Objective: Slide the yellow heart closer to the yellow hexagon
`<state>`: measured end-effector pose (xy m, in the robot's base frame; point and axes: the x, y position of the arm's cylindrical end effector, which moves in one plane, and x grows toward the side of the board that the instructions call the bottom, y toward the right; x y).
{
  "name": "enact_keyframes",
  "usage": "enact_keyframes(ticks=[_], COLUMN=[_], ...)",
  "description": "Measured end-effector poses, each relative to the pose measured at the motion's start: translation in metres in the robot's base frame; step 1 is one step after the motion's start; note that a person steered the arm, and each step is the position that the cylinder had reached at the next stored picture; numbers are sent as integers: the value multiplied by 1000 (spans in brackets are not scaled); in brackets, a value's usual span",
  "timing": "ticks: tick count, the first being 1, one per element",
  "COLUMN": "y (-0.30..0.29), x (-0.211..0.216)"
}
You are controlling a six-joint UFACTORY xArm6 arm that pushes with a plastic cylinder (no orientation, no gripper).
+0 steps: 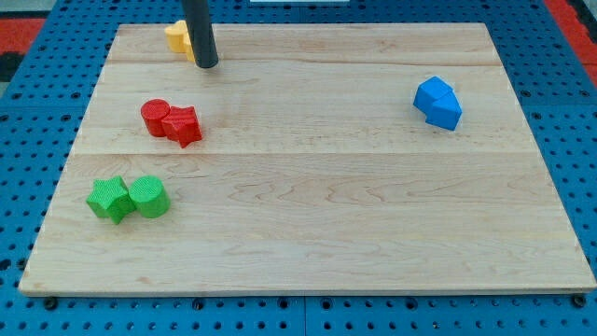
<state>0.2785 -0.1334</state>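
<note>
My tip [207,65] rests on the wooden board [308,168] near the view's top left. Just left of the rod, yellow blocks [178,39] show at the board's top edge. The rod hides part of them, so I cannot tell the heart from the hexagon or how far apart they sit. The tip is right beside their lower right side.
A red cylinder [155,116] touches a red star [184,125] below the tip. A green star [110,199] and a green cylinder [148,196] sit together at the lower left. Two blue blocks [437,103] sit together at the right.
</note>
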Motion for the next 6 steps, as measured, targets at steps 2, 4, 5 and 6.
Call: enact_keyframes(ticks=[2, 4, 5, 6], y=[4, 2, 24, 31], x=[2, -3, -4, -17])
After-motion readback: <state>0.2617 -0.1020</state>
